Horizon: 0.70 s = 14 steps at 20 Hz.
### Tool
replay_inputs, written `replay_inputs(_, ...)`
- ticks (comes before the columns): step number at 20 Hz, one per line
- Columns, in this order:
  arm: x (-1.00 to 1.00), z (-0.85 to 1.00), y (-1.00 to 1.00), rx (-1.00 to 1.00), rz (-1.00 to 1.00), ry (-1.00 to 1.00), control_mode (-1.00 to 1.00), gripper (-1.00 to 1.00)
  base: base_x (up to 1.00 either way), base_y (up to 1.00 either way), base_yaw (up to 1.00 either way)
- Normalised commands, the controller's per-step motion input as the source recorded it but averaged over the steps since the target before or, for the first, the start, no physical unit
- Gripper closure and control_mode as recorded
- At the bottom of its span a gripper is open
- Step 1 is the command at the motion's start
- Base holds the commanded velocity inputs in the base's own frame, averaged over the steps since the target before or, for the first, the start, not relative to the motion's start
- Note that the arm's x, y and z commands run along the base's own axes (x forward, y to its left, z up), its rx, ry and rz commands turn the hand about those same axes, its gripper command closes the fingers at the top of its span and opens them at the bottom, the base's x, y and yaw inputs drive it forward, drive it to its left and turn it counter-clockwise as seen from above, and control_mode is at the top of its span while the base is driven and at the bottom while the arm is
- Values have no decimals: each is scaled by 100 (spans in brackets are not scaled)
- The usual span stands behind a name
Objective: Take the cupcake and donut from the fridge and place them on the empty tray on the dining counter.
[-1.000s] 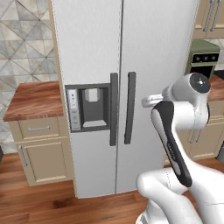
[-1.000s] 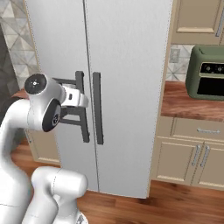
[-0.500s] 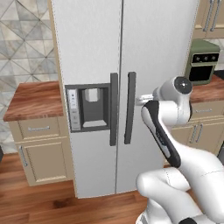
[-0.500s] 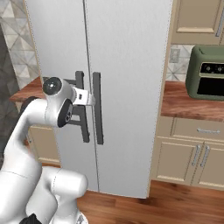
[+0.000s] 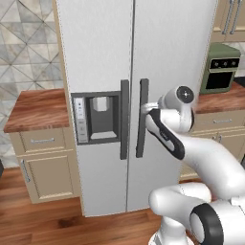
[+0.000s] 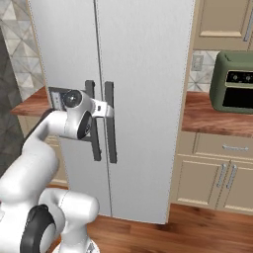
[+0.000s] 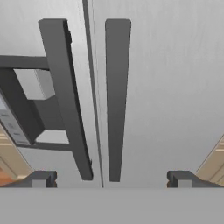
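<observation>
You've got the gripper point(image 5: 145, 106) spread wide and level with the fridge point(image 5: 167, 57) handles, holding nothing; both doors are shut, so the cupcake and donut, presumably inside, aren't visible, and neither are the tray and dining counter. The wide jaws make sense: in the hand view both fingertips point(image 7: 41, 179) straddle the two dark vertical handles, the right-door handle point(image 7: 117, 96) nearest centre, likely lined up to close on it. Room is tight at the door seam, with the left-door handle point(image 7: 65, 96) just beside it and the dispenser panel point(image 5: 98, 117) beyond. To the right, the wood counter point(image 6: 217, 116) and green toaster oven point(image 6: 232, 81) stand near the door's swing side, so watch that edge.
</observation>
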Motion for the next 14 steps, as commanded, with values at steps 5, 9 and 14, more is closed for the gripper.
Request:
replay_inputs(5,66,-16,-4,0,0,0,-100,-100,0,0,0)
replay_inputs(9,64,-23,-1,0,0,0,-100,-100,0,0,0)
replay_inputs(14,59,-27,0,0,0,0,-100,-100,0,0,0)
